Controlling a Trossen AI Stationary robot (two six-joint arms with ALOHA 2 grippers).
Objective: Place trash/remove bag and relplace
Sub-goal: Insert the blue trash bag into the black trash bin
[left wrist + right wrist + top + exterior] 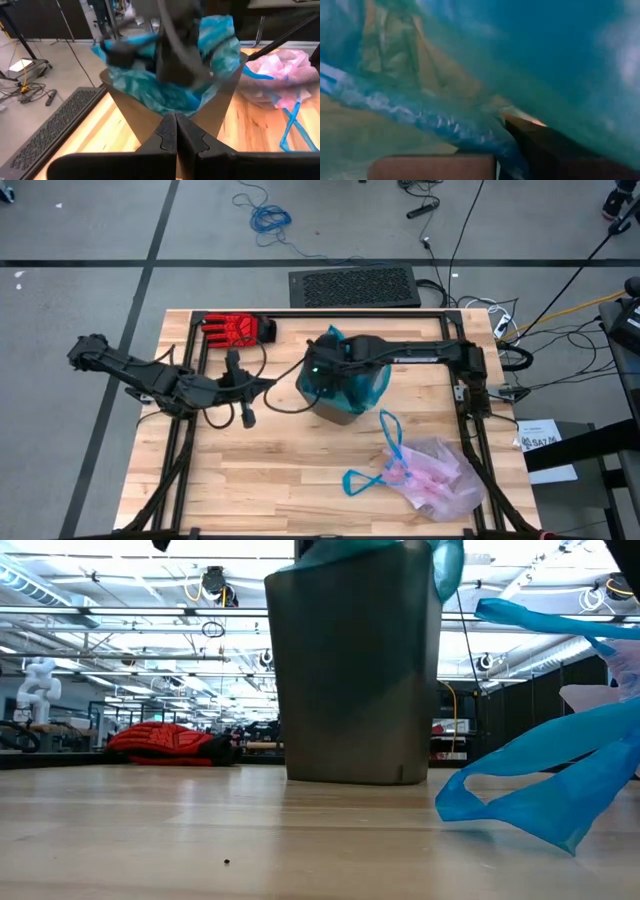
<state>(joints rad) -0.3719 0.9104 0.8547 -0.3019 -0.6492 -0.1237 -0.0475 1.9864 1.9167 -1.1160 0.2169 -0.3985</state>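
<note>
A grey bin (340, 408) stands mid-table with a teal bag (372, 385) (220, 45) lining it and folded over its rim. My right gripper (322, 372) reaches down inside that bag from the table's right; in its wrist view teal plastic (470, 60) fills the frame. My left gripper (270, 384) (176, 131) is shut and points level at the bin's left wall, just short of it. The pink-white bag (440, 480) (280, 75) lies crumpled on the table near the right front, with its blue drawstring loops (375, 470) (540, 790) spread out. No loose trash is in view. My right gripper is inside the teal bag, coming steeply from above. A rolled band of teal plastic (485, 137) lies against its dark fingers (545, 152). The plastic hides the fingertips, so I cannot tell whether it is pinched between them.
A red glove (237, 328) (165, 740) lies at the table's far left. A black frame (330, 313) runs round the table's edges. A black mat (355, 285) and cables lie on the floor beyond. Bare wood shows at the near left.
</note>
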